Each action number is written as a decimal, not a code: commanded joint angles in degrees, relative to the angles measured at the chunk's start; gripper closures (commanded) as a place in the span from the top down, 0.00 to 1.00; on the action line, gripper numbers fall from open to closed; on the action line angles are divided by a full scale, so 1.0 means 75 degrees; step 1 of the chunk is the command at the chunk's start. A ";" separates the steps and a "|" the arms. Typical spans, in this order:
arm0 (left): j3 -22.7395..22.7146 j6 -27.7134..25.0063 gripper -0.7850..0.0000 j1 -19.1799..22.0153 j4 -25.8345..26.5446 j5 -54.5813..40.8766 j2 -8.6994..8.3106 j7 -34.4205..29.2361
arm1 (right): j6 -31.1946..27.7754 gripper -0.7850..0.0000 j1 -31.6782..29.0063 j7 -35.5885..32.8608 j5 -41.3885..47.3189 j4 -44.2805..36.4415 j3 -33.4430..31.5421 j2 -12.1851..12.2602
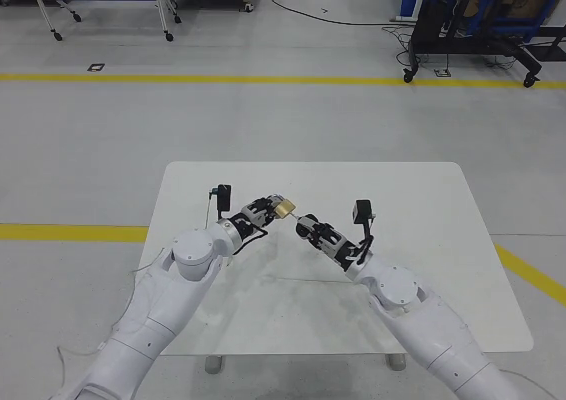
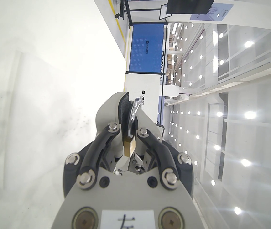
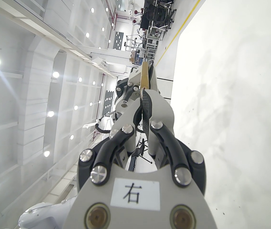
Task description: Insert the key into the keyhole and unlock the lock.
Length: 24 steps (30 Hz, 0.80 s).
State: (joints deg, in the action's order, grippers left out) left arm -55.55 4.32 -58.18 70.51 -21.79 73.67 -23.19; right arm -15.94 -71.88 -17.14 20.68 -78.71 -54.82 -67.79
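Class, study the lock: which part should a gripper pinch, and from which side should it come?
Pinch the lock by its shackle, coming from the side opposite the right gripper. The left gripper holds it so; its narrow brass edge faces the right gripper.

Arms shut off the near side, the far side is passable

Seen from above with the lock point(image 1: 284, 208) as dial centre, the left gripper point(image 1: 274, 207), clamped on it, and its arm take up 8 o'clock, while the right gripper point(image 1: 304, 220) and its arm take up 4 o'clock, with its tips just beside the lock. At 6 o'clock a narrowing wedge of table point(image 1: 263, 300) leads in between the arms. From 10 through 12 to 2 o'clock the approach lies open
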 commanded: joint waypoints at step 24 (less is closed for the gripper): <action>-0.0121 -0.0073 0.00 -0.0080 0.0023 0.0319 0.0114 -0.0003 | 0.0067 0.00 0.0015 -0.0198 -0.0011 0.0146 -0.0066 -0.0230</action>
State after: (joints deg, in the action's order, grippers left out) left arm -56.45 3.71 -58.76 70.67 -19.50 74.50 -23.18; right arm -15.42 -71.78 -18.55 20.64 -77.66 -55.33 -69.46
